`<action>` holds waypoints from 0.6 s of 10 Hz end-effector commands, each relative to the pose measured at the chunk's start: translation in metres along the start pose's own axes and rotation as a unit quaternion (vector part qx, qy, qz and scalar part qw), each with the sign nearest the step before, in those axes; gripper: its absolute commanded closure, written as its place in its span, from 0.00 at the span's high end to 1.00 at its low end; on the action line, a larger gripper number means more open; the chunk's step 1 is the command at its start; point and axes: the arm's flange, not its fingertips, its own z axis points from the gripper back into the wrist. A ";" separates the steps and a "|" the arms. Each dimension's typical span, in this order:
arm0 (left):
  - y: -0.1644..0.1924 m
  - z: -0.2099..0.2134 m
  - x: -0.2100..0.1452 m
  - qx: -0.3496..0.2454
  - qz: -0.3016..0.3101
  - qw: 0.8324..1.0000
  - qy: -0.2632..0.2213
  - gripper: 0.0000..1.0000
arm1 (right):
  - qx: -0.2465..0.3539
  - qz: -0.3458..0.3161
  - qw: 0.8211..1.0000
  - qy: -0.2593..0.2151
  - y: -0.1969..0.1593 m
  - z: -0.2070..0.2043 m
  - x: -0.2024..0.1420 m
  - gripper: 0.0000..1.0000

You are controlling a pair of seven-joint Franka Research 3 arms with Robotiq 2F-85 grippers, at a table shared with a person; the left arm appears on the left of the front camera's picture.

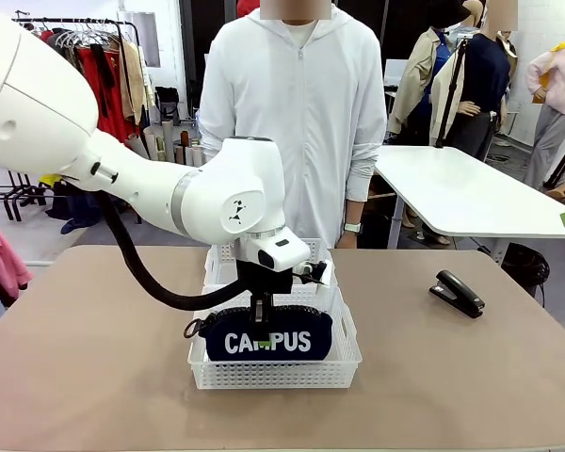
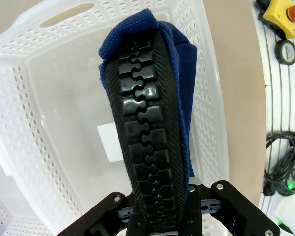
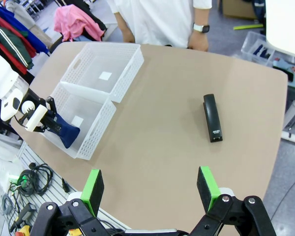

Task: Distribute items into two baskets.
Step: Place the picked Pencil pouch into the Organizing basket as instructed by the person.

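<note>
A navy-blue fabric zip pouch (image 1: 268, 341) with white "CAMPUS" lettering is seen in the lower middle of the front frame, inside the nearer white perforated plastic basket (image 1: 273, 377). Whether it rests on the clear bottom or hangs just above it cannot be told. It is pinched at its black zip seam by the left gripper (image 1: 261, 318), which is pressed together on that top edge. The pouch is judged soft and light, since its cloth folds loosely beside the zip in the wrist view. It is therefore best taken along the stiffer zip seam, near the middle. A second white basket (image 1: 224, 252) of the same kind is set touching the first, behind it, toward the person. A small black stapler (image 1: 457, 293) lies on the tan desk (image 1: 94, 358) at the right of the frame, well apart from both baskets. It is judged rigid, smooth and denser than the pouch, and is best gripped across its narrow sides at mid-length. The right gripper (image 3: 150, 189) is held spread wide at the bottom of its wrist view, with nothing between its green pads (image 3: 92, 189).
</note>
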 end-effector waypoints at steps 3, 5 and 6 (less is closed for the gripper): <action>0.001 -0.016 -0.003 0.003 0.006 1.000 0.000 0.00 | 0.011 0.001 1.000 -0.011 0.001 0.000 0.002 1.00; 0.006 -0.020 -0.005 0.002 0.008 1.000 -0.004 0.00 | 0.011 0.001 1.000 -0.011 0.001 0.000 0.002 1.00; 0.008 -0.020 -0.005 0.002 0.011 1.000 -0.006 0.12 | 0.011 0.001 1.000 -0.011 0.001 0.000 0.002 1.00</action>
